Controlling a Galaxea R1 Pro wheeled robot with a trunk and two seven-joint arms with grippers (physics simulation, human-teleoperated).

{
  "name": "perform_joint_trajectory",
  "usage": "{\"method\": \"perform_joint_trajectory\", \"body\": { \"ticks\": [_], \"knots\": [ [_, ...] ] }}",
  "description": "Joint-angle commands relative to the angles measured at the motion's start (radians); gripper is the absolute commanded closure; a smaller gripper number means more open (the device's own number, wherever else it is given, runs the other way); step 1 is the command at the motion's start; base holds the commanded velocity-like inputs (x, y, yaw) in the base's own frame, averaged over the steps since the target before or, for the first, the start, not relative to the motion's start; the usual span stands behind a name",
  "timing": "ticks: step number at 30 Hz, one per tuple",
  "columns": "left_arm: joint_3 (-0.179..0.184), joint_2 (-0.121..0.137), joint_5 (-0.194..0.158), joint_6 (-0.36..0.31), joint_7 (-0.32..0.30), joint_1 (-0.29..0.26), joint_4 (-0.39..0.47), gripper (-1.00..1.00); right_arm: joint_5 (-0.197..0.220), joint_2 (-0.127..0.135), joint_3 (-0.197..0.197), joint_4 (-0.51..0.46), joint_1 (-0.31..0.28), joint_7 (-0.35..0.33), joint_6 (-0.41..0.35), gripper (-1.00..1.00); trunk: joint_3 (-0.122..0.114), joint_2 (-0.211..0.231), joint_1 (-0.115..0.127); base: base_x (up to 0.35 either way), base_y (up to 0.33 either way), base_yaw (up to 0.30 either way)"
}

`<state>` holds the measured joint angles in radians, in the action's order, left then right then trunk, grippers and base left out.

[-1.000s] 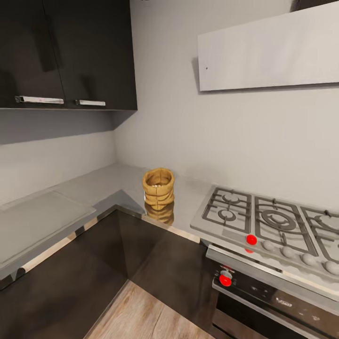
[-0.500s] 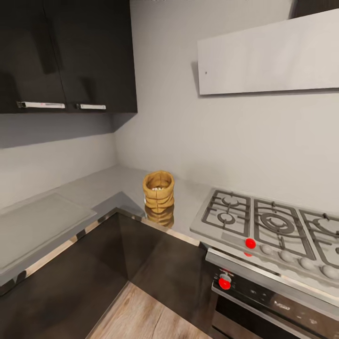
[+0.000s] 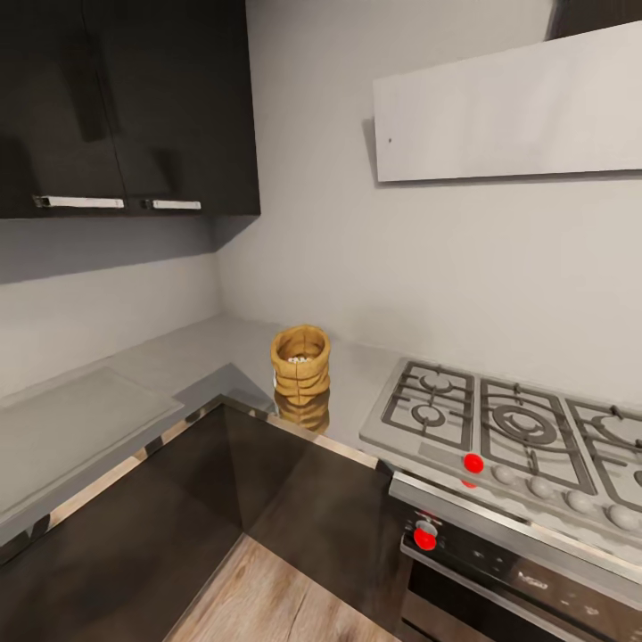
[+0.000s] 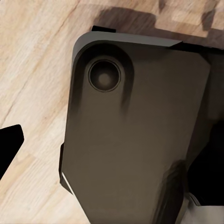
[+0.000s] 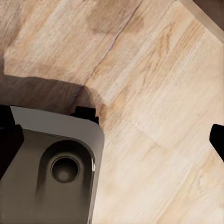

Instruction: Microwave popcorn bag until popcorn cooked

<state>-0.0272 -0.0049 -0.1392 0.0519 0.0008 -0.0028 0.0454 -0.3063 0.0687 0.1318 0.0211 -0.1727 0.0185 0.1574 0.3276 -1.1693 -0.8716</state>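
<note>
The popcorn bag [image 3: 300,361], a small tan sack with a rolled rim and pale kernels inside, stands upright on the glossy grey countertop [image 3: 192,352] in the corner, just left of the hob. The microwave is out of view. In the left wrist view my left gripper [image 4: 112,154] hangs over the robot's dark base [image 4: 140,116], one black fingertip [image 4: 9,144] at the picture's edge. In the right wrist view my right gripper [image 5: 116,140] hangs over the wood floor [image 5: 154,70], black fingertips [image 5: 218,140] at both edges. Both stand open and hold nothing.
A steel gas hob [image 3: 499,423] with red knobs lies right of the bag, a dark built-in oven [image 3: 499,571] below it. Dark upper cabinets [image 3: 134,98] hang at the left, a pale hood panel [image 3: 508,102] at the right. Dark cabinet fronts [image 3: 223,499] form an inner corner.
The whole head picture has slid down slightly, so the camera has moved. The bag stays where it was on the countertop.
</note>
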Motion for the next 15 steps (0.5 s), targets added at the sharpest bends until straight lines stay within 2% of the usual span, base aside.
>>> {"method": "perform_joint_trajectory", "body": {
  "ticks": [1, 3, 5, 6, 7, 9, 10, 12, 13, 15],
  "knots": [
    [-0.002, -0.001, -0.007, 0.002, 0.0, 0.0, 0.0, -1.0, -0.011, 0.0, 0.01, -0.002, -0.001, 0.0, 0.0, -1.0, 0.001, -0.001, 0.0, 0.0, 0.0, 0.0],
    [-0.002, -0.001, -0.007, 0.002, -0.001, 0.0, -0.001, -1.0, -0.013, -0.007, 0.011, -0.044, -0.001, -0.005, -0.018, -1.0, 0.001, -0.001, 0.0, 0.0, 0.0, 0.0],
    [-0.002, -0.001, -0.007, 0.002, -0.001, 0.0, -0.001, -1.0, -0.025, -0.034, 0.006, -0.154, -0.001, -0.009, -0.084, -1.0, 0.001, -0.001, 0.0, 0.0, 0.0, 0.0],
    [-0.002, -0.001, -0.007, 0.002, -0.001, 0.0, -0.001, -1.0, -0.041, -0.048, -0.004, -0.207, -0.001, -0.009, -0.133, -1.0, 0.001, -0.001, 0.0, 0.0, 0.0, 0.0],
    [-0.002, -0.001, -0.007, 0.002, -0.001, 0.0, -0.001, -1.0, -0.065, -0.068, -0.025, -0.29, -0.001, -0.014, -0.216, -1.0, 0.001, -0.001, 0.0, 0.0, 0.0, 0.0],
    [-0.002, -0.001, -0.007, 0.002, -0.001, 0.0, -0.001, -1.0, -0.084, -0.094, -0.047, -0.405, -0.001, -0.029, -0.315, -1.0, 0.001, -0.001, 0.0, 0.0, 0.0, 0.0],
    [-0.002, -0.001, -0.007, 0.002, -0.001, 0.0, -0.001, -1.0, -0.091, -0.111, -0.057, -0.5, -0.001, -0.04, -0.381, -1.0, 0.001, -0.001, 0.0, 0.0, 0.0, 0.0],
    [-0.002, -0.001, -0.007, 0.003, -0.001, 0.0, -0.001, -1.0, -0.095, -0.129, -0.064, -0.618, -0.001, -0.05, -0.471, -1.0, 0.001, -0.001, 0.0, 0.0, 0.0, 0.0],
    [-0.002, -0.001, -0.007, 0.003, -0.001, 0.0, -0.001, -1.0, -0.096, -0.147, -0.072, -0.699, -0.001, -0.061, -0.541, -1.0, 0.001, -0.001, 0.0, 0.0, 0.0, 0.0],
    [-0.002, -0.001, -0.006, 0.002, -0.001, 0.0, -0.001, -1.0, -0.098, -0.167, -0.1, -0.823, -0.001, -0.098, -0.646, -1.0, 0.001, -0.001, 0.0, 0.0, 0.0, 0.0]
  ]
}}
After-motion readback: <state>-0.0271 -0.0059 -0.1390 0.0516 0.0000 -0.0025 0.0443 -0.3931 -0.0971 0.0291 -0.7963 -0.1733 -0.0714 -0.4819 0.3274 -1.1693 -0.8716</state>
